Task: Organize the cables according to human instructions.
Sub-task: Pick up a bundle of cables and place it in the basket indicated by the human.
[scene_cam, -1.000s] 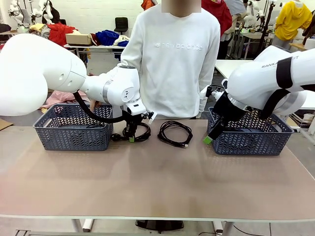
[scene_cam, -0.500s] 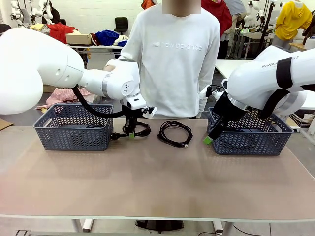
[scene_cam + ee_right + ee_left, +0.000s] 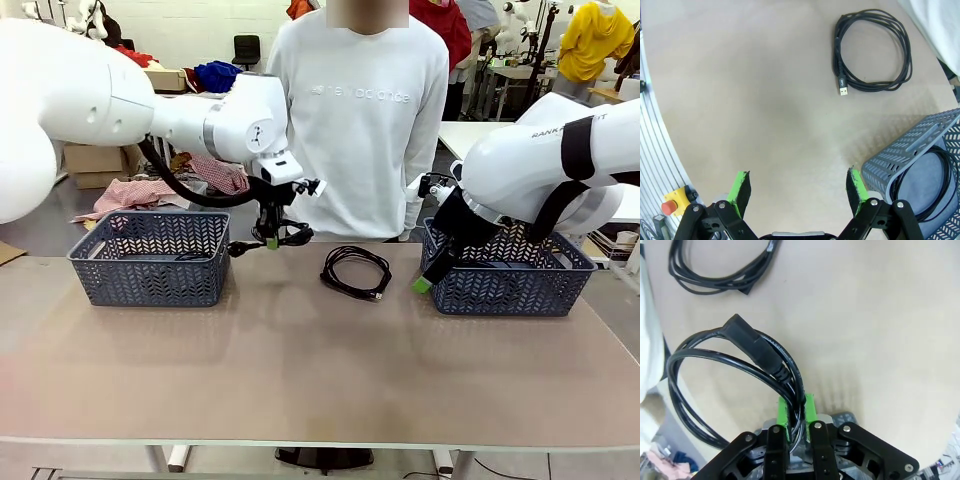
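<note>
Over the table (image 3: 320, 370), left of centre, my left gripper (image 3: 270, 241) hangs clamped on one coiled cable (image 3: 755, 345); my right gripper (image 3: 797, 189) sits apart, empty.

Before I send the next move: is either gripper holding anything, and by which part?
The left gripper is shut on a coiled cable, pinching the bundled strands at the coil's edge. The right gripper is open and holds nothing.

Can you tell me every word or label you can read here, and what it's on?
"new balance": on the person's white sweatshirt.
"RANKA R...": partly hidden lettering on the right arm.
Small mark on the plug of the cable lying on the table: too small to read.
</note>
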